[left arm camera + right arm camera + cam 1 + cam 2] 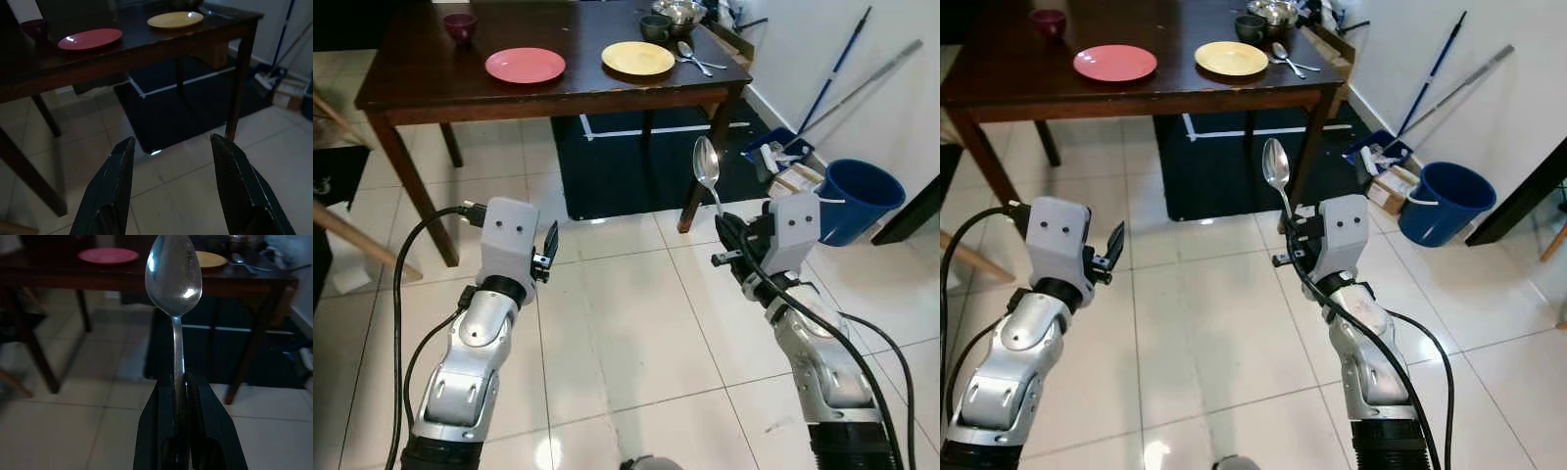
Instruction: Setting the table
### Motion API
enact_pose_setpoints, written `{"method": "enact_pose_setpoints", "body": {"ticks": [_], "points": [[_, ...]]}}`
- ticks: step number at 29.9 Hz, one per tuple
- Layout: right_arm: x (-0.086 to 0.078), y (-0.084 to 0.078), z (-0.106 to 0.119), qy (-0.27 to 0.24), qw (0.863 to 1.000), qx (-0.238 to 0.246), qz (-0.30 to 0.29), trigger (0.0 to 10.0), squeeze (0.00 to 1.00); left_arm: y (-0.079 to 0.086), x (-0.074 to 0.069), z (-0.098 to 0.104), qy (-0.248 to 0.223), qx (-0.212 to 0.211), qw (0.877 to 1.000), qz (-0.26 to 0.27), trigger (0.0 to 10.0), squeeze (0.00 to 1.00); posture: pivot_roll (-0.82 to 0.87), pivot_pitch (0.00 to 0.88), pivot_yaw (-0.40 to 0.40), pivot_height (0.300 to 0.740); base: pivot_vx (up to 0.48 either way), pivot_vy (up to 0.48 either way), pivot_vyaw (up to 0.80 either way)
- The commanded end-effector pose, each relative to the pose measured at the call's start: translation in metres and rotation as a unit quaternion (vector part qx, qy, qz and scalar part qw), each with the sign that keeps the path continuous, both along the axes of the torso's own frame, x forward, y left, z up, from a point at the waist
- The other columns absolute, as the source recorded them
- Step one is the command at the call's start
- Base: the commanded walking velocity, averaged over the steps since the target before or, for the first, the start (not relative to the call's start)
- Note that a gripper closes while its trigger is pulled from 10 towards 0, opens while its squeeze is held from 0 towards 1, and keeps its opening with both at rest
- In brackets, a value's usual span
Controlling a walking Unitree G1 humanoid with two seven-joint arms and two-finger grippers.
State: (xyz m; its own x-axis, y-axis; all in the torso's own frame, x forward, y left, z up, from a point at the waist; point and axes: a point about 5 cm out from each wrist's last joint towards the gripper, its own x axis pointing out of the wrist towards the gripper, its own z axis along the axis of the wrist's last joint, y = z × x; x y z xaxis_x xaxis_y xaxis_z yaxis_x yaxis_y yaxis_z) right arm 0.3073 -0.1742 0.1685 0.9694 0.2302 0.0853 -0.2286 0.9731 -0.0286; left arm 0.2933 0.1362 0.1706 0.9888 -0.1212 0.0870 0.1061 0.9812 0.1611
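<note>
right gripper [729,238]: clamped on spoon [706,164] handle, bowl up, over floor short of table [460,88]
left gripper [171,147]: fingers apart, holding nothing
table: pink plate [525,65], yellow plate [637,58], two spoons [693,57] beside it

- a blue bucket [858,199] stands on my right by the white wall.
- two mop handles [837,69] lean against that wall.
- a dark rug [636,162] lies under the table.
- pale glossy floor tiles [626,333] spread below me.
- a cardboard box [793,181] sits just beside the bucket.
</note>
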Motion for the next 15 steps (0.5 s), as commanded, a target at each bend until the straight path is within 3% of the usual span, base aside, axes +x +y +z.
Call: {"method": "enact_pose_setpoints", "body": {"ticks": [1,15], "points": [[0.0,0.0057,0.0021,-0.005,1.0,0.002,0.008,10.0,0.0,0.0059,-0.0015,-0.0047,0.006,0.009,1.0,0.01,10.0,0.0,-0.12,0.05,0.014,0.74,0.48,0.0,0.0],[0.0003,0.0013,0.0016,-0.004,1.0,0.003,0.0,10.0,0.0,0.0039,-0.0016,-0.0043,0.006,0.007,1.0,0.004,10.0,0.0,-0.13,0.054,0.013,0.74,0.47,0.0,0.0]]}}
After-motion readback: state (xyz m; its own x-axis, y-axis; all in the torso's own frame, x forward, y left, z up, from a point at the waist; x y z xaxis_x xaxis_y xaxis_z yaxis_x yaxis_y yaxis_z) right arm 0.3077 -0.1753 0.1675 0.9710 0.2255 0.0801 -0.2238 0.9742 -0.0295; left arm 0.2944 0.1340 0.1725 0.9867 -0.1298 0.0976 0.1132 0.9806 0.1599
